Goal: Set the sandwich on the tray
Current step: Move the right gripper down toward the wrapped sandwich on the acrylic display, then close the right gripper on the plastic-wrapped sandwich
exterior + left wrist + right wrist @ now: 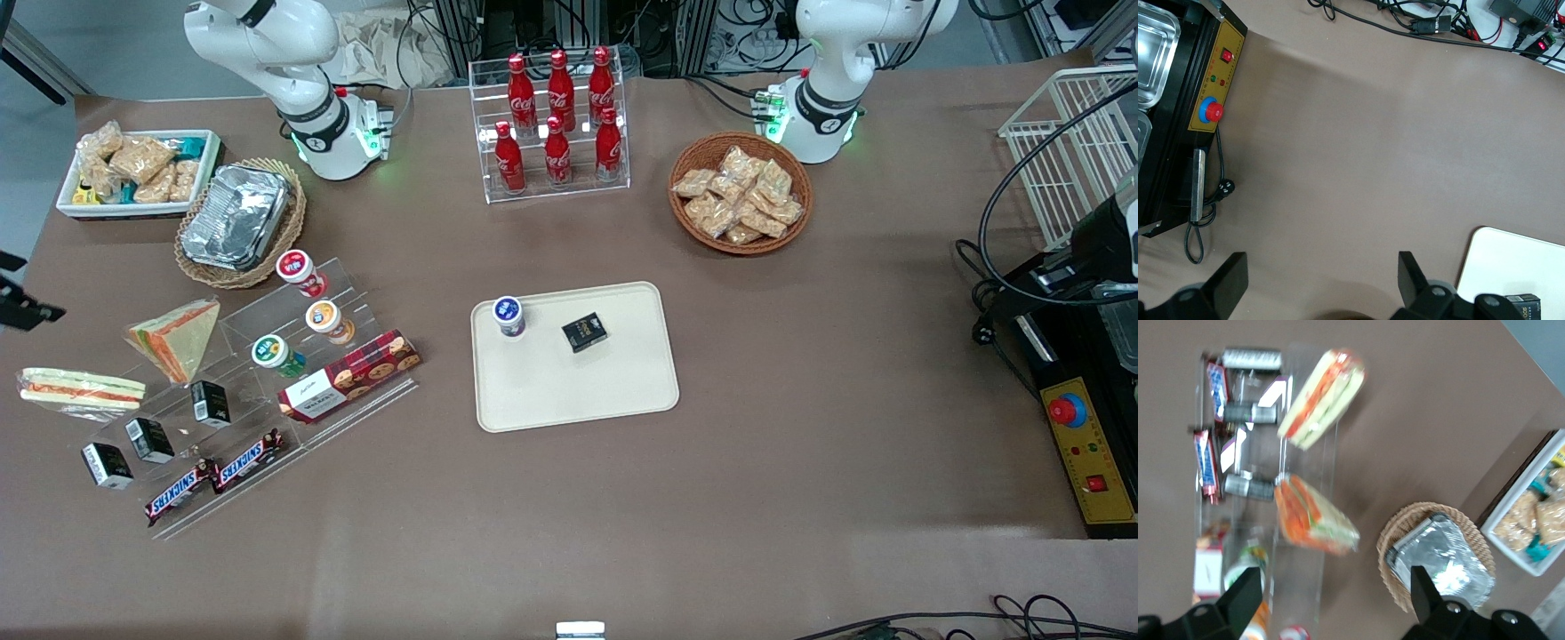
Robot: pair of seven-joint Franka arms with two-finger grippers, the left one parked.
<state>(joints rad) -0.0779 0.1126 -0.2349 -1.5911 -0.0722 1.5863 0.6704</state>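
Above clear rack (1265,493), open hand (1331,593), sandwich (1321,397) beside striped sandwich (1315,517)

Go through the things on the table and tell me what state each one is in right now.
tool: open, empty, hanging above the display stand.
sandwich: wrapped, lying on the display stand, not yet on the tray.
tray: flat on the table, holding a cup and a small box.
cup: upright, lidded.
foil tray: covered, sitting in a wicker basket.
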